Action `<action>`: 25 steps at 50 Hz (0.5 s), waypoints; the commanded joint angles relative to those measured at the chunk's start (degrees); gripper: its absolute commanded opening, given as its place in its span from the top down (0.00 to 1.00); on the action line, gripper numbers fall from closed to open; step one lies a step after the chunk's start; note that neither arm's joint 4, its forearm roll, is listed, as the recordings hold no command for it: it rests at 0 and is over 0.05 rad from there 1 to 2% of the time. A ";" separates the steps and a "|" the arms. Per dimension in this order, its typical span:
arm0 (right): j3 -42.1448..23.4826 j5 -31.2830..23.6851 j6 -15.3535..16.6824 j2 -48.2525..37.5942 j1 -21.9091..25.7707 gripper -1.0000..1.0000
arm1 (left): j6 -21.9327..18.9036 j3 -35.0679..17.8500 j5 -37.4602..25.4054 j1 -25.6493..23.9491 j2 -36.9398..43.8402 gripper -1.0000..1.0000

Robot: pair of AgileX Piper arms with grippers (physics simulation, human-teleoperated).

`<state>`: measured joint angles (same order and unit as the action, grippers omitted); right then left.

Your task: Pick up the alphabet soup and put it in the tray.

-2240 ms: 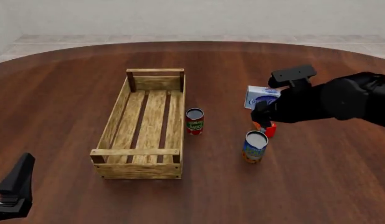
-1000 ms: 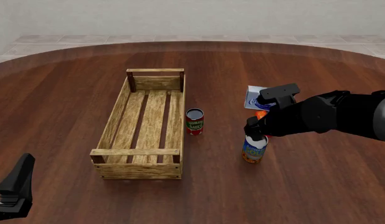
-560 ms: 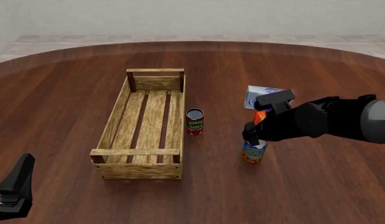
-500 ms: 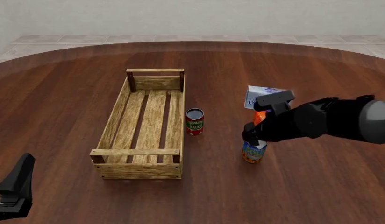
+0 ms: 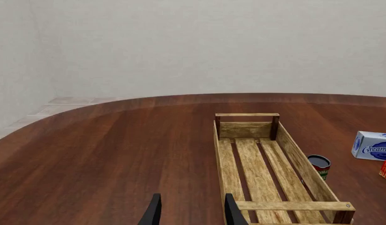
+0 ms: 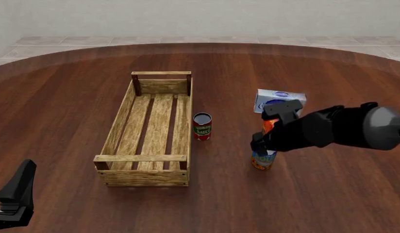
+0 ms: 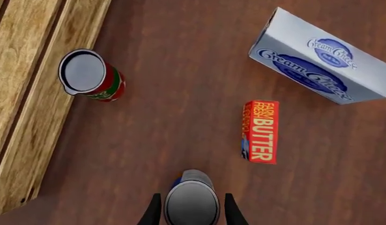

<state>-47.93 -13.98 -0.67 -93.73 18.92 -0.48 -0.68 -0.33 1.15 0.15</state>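
Lowering since earlier, the right claw [image 7: 190, 212] now straddles the alphabet soup [image 7: 191, 202], fingers spread, not clenched. At the tray's [image 6: 116, 130] 3 o'clock stands the soup; the left claw [image 5: 190, 211] sits released.

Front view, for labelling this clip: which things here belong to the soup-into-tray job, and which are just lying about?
In the job:
alphabet soup can
wooden tray
right hand, fingers either side of the soup can

Lying about:
red-and-green can
cream cheese box
butter box
left hand, idle
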 commanded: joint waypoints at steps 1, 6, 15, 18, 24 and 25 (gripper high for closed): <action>0.34 0.83 0.00 -1.11 -0.05 0.00 | -0.01 0.11 0.05 -0.04 -0.04 0.00; 0.52 1.40 -0.21 -1.67 0.02 0.00 | -0.02 0.11 0.03 -0.06 -0.04 0.00; 0.64 2.13 -0.37 -2.78 0.17 0.00 | -0.02 0.11 0.05 -0.07 -0.04 0.00; 0.54 2.30 -0.26 -3.15 0.08 0.00 | -0.02 0.11 0.05 -0.05 -0.04 0.00; 0.38 2.53 -0.22 -3.72 0.07 0.00 | -0.01 0.11 0.06 -0.05 -0.04 0.00; 0.31 2.51 -0.28 -3.78 0.07 0.00 | -0.01 0.11 0.06 -0.04 -0.04 0.00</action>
<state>-47.50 -11.95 -0.97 -96.54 19.00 -0.48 -0.68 -0.33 1.16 0.14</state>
